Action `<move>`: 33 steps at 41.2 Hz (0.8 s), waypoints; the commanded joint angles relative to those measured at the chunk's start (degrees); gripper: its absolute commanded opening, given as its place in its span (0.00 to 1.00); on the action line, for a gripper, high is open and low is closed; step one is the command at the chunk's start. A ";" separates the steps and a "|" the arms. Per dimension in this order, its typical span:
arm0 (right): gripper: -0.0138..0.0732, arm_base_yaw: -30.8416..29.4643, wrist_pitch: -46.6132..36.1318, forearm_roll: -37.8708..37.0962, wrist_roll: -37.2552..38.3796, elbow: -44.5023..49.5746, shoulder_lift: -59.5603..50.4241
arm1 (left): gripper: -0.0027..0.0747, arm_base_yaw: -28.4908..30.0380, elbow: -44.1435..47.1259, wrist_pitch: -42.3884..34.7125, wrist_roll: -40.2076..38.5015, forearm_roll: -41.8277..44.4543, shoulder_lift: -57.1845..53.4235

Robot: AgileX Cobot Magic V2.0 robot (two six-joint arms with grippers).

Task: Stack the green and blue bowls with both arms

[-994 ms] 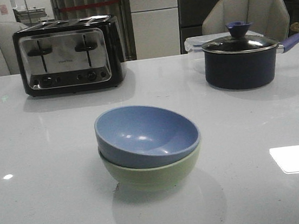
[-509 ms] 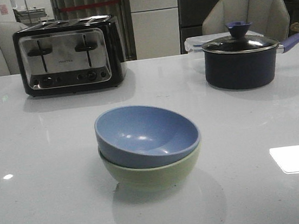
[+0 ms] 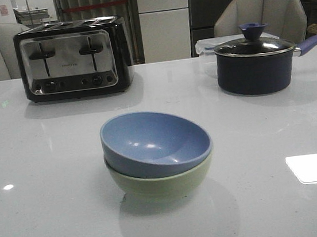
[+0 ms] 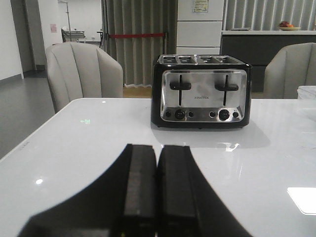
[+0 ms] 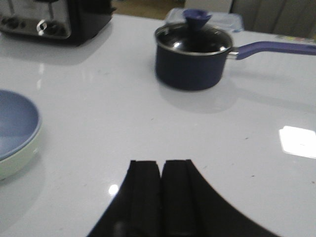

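The dusty blue bowl [image 3: 153, 142] sits tilted inside the pale green bowl [image 3: 161, 184] at the middle of the white table, in the front view. Both also show in the right wrist view, the blue bowl [image 5: 12, 123] nested in the green bowl [image 5: 19, 155]. Neither arm shows in the front view. My left gripper [image 4: 158, 150] is shut and empty, low over the table, facing the toaster. My right gripper [image 5: 161, 165] is shut and empty, apart from the bowls, with bare table between.
A black and chrome toaster [image 3: 73, 59] stands at the back left. A dark navy saucepan [image 3: 253, 66] with a glass lid and purple handle stands at the back right, a clear plastic box behind it. Grey chairs stand beyond the table's far edge.
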 commanded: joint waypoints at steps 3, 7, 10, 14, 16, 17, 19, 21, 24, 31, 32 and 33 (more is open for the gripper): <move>0.22 -3.65 -15.09 -0.64 -0.03 6.60 -7.49 | 0.15 -0.39 0.22 -5.49 -0.13 -0.11 -1.16; 0.22 -3.84 -19.91 -0.64 -0.03 11.84 -10.52 | 0.15 -0.39 0.22 -5.49 -0.13 -0.11 -1.16; 0.22 -4.58 -19.24 -0.64 -0.03 11.72 -10.44 | 0.15 -0.39 0.22 -5.49 -0.13 -0.11 -1.16; 0.22 -5.24 -20.18 -0.64 -0.03 11.72 -10.44 | 0.15 -0.39 0.22 -5.49 -0.13 -0.11 -1.16; 0.22 -5.24 -20.31 -0.64 -0.03 11.72 -10.44 | 0.15 -0.39 0.22 -5.49 -0.13 -0.11 -1.16; 0.22 -5.24 -20.31 -0.64 -0.03 11.72 -10.44 | 0.15 -0.39 0.22 -5.49 -0.13 -0.11 -1.16; 0.22 -5.24 -20.23 -0.64 -0.03 11.72 -10.44 | 0.15 -0.39 0.22 -5.49 -0.13 -0.11 -1.16; 0.22 -5.24 -20.29 -0.64 -0.03 11.72 -10.44 | 0.15 -0.39 0.22 -5.49 -0.13 -0.11 -1.16; 0.22 -5.24 -20.67 -0.64 0.03 11.72 -10.44 | 0.15 -0.39 0.22 -5.49 -0.13 -0.11 -1.16; 0.22 -5.52 -25.08 -1.52 1.49 11.72 -10.44 | 0.15 -0.39 0.22 -5.49 -0.13 -0.11 -1.16; 0.22 -5.76 -25.71 -1.92 2.18 11.72 -10.44 | 0.15 -0.39 0.22 -5.49 -0.13 -0.11 -1.16; 0.22 -5.94 -26.12 -2.27 2.67 11.72 -10.44 | 0.15 -0.39 0.22 -5.49 -0.13 -0.11 -1.16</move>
